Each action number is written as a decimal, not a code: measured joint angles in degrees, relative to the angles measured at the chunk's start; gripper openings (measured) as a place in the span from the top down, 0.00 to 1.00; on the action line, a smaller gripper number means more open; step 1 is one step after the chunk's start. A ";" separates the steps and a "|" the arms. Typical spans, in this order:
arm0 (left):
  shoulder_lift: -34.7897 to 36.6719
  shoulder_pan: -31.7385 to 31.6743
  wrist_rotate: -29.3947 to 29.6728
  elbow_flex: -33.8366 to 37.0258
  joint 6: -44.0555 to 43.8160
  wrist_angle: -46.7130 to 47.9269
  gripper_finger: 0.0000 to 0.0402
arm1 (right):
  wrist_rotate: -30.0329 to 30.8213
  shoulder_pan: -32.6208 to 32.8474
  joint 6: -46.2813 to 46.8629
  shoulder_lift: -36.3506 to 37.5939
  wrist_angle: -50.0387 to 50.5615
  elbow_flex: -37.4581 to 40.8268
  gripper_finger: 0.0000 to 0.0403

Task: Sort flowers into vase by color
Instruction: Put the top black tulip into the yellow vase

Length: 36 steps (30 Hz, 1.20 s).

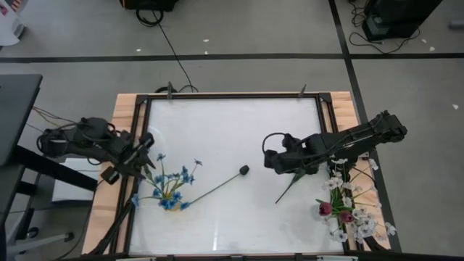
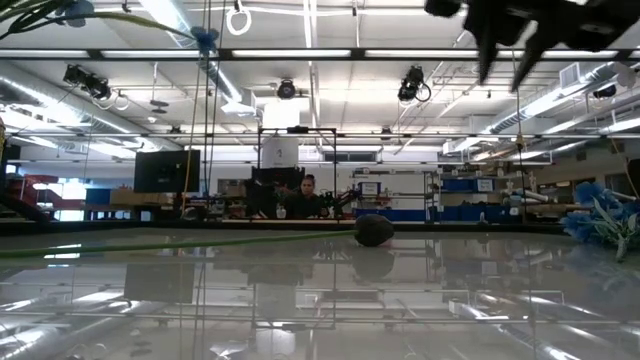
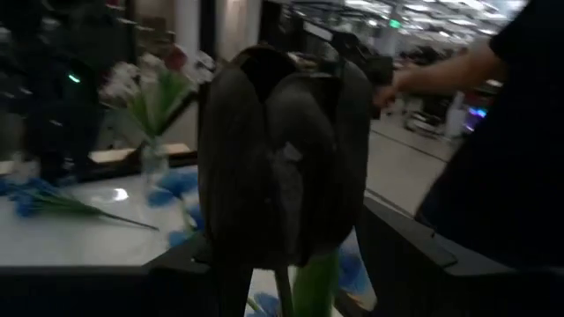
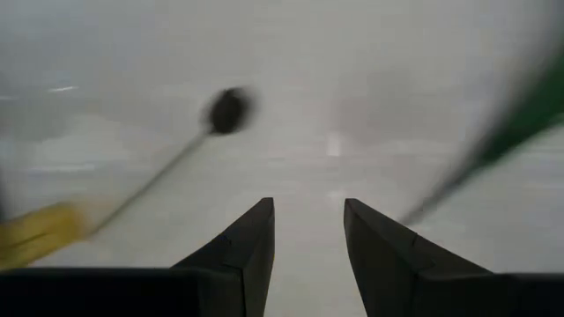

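My left gripper (image 1: 147, 161) is at the table's left, beside a bunch of blue blossoms (image 1: 170, 187) in a yellow vase (image 1: 170, 204). It holds a dark tulip bud (image 3: 282, 150) that fills its wrist view. A blackish bud (image 1: 244, 170) lies on the table at mid-table. Its long stem (image 1: 210, 190) runs back toward the yellow vase. My right gripper (image 1: 270, 161) is open and empty above the table, right of that bud (image 4: 227, 110). A blue flower with a green stem (image 1: 290, 187) lies under my right arm. My left gripper has the dark tulip by its green stem (image 3: 313, 282), which shows low between the two fingers. The bud stands up ahead of the fingers, clear of the table. The bud hides the fingertips, so the kind of hold does not show.
White sprays and dark red tulips (image 1: 341, 206) stand in a vase at the table's right near corner. A wooden frame (image 1: 123, 130) rims the table. A person's arm (image 3: 458, 62) shows beyond the table in the left wrist view, and a person (image 2: 308, 192) sits far behind.
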State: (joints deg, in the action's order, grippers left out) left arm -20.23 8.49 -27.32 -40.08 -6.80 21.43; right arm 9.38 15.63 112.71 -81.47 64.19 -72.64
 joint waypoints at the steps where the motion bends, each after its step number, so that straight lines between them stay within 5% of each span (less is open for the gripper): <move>1: -0.02 0.00 1.14 -0.76 -0.35 0.63 0.52 | -0.49 -0.08 0.75 0.00 2.37 0.00 0.64; 9: -0.40 0.00 8.57 -3.94 -0.99 7.45 0.52 | -4.68 -2.42 4.67 0.04 15.35 2.86 0.63; 18: -0.39 -0.02 19.23 -9.46 -6.92 13.06 0.52 | -16.52 -4.22 6.99 -0.02 -2.66 18.17 0.58; 24: -1.28 -0.04 34.43 -14.01 -12.09 26.21 0.52 | -18.74 -2.05 14.19 -0.02 -8.24 22.90 0.52; 36: -1.99 -0.02 25.48 -14.42 -13.06 21.92 0.52 | -16.10 -1.73 18.94 0.00 -17.58 31.09 0.47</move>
State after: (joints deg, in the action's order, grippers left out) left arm -22.22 8.47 -1.83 -54.50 -19.87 43.34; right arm -6.72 13.90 131.66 -81.47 46.61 -41.55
